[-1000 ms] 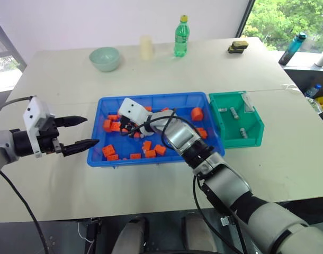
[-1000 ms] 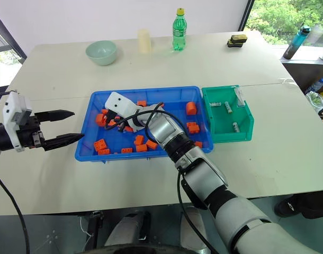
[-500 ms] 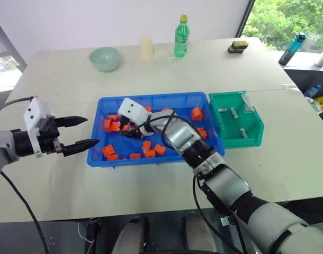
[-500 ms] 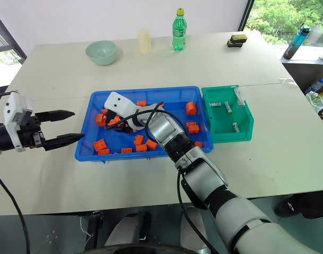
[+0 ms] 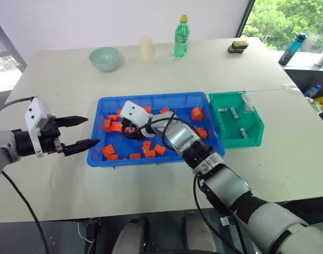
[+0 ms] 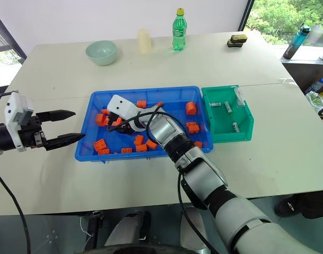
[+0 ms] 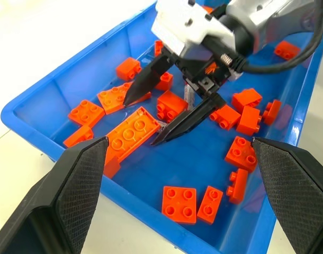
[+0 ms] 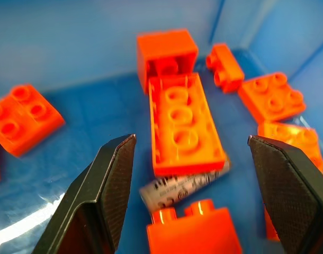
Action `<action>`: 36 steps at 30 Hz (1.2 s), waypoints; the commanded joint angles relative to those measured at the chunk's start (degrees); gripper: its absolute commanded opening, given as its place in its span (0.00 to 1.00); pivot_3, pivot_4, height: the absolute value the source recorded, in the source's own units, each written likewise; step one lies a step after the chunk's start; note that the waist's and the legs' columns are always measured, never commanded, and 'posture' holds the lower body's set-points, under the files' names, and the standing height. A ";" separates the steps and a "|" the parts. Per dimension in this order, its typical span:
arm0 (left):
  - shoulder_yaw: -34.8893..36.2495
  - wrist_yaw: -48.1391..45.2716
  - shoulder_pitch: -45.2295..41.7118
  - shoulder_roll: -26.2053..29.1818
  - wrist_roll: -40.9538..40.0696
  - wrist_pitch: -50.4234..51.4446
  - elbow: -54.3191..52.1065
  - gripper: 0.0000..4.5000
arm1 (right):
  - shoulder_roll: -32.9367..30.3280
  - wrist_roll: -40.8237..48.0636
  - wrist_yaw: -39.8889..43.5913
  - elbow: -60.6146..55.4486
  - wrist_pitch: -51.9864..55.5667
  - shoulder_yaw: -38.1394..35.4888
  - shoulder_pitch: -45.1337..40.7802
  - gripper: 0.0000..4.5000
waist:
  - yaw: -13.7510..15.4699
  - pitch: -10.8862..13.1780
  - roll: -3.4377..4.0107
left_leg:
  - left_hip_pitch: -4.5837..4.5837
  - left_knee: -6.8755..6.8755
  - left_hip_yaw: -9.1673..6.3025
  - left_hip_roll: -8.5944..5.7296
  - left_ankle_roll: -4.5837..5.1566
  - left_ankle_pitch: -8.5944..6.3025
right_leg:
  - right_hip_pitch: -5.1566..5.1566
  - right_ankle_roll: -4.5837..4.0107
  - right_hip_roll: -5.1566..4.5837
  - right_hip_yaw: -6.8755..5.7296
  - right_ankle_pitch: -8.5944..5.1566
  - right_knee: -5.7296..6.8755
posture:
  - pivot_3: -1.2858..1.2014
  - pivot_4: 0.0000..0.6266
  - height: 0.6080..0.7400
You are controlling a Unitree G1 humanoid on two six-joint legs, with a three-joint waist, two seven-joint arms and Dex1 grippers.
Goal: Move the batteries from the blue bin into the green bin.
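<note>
Reaching into the wide, shallow blue plastic bin (image 5: 153, 100), right gripper (image 7: 167, 112), fingers spread, grips nothing; one small silver-grey cylindrical battery (image 8: 181, 186) lies between them, tucked partly under a long orange toy brick (image 8: 184, 129). Left gripper (image 5: 79, 132), fingers parted, empty, beside the bin's left rim. Small teal-green plastic bin (image 5: 255, 126), touching the blue bin's right side: three batteries (image 5: 234, 112).

A battery (image 8: 181, 186) lies half hidden under a long orange brick (image 8: 186, 130), its label print blurred.
</note>
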 commanded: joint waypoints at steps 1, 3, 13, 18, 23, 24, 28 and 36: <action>1.22 0.16 -0.67 0.37 0.00 -0.74 -0.74 1.00 | 1.35 0.06 -0.20 -0.19 -1.86 -1.16 -2.42 0.58 | -0.05 0.00 0.00 | 0.00 0.00 0.00 0.00 0.00 0.00 | 0.00 0.00 0.00 0.00 0.00 0.00 | 0.52 0.24 0.90; 1.22 0.16 -0.68 0.38 0.02 -0.75 -0.71 1.00 | 1.53 0.30 -0.27 -0.39 -1.97 -1.45 -2.41 0.36 | -0.08 0.00 0.00 | 0.00 0.00 0.00 0.00 0.00 0.00 | 0.00 0.00 0.00 0.00 0.00 0.00 | 0.52 0.24 0.90; 0.81 0.28 -0.66 0.00 0.13 -0.93 -0.73 1.00 | -0.72 2.60 0.95 -6.50 2.36 -5.26 -2.60 0.26 | -0.15 0.00 0.00 | 0.00 0.00 -0.01 0.00 -0.01 0.00 | 0.00 0.00 0.00 0.00 0.00 0.01 | 0.52 0.24 0.90; 0.53 0.51 -0.61 -0.43 0.17 -0.94 -1.03 1.00 | -10.67 3.44 2.28 -13.23 6.05 -9.71 -0.86 0.26 | 0.75 0.00 -0.01 | 0.00 0.07 -0.09 -0.06 -0.01 0.00 | 0.06 0.00 -0.03 0.00 0.00 0.00 | 0.52 0.24 0.90; 0.55 0.53 -0.48 -0.62 0.09 -0.84 -1.19 1.00 | -19.96 4.33 4.15 -20.40 10.04 -12.22 3.64 0.26 | 0.59 -0.02 -0.03 | 0.00 0.05 -0.15 -0.11 0.00 0.00 | 0.13 -0.01 -0.05 0.00 0.00 -0.01 | 0.52 0.24 0.90; 0.55 0.50 -0.48 -0.63 0.08 -0.85 -1.14 1.00 | -21.11 4.51 4.31 -21.60 10.83 -12.63 4.41 0.26 | 0.46 -0.02 -0.03 | 0.00 0.02 -0.13 -0.09 0.00 0.00 | 0.11 -0.01 -0.04 0.00 0.00 -0.01 | 0.52 0.24 0.90; -0.70 0.48 -1.56 -1.00 0.42 -1.06 -0.41 1.00 | -24.37 5.90 4.82 -26.57 15.08 -13.79 7.82 0.49 | 0.36 -0.02 -0.03 | 0.00 -0.02 0.10 0.01 0.00 0.00 | 0.02 -0.01 -0.03 0.01 0.00 -0.01 | 0.52 0.24 0.90; -2.34 0.04 -3.96 -1.22 0.91 -1.20 0.58 1.00 | -22.31 6.44 2.44 -28.87 17.32 -12.74 6.17 0.99 | 0.56 -0.02 -0.04 | 0.00 0.00 0.11 -0.01 0.00 0.00 | 0.03 -0.01 -0.05 0.00 0.00 -0.03 | 0.52 0.24 0.90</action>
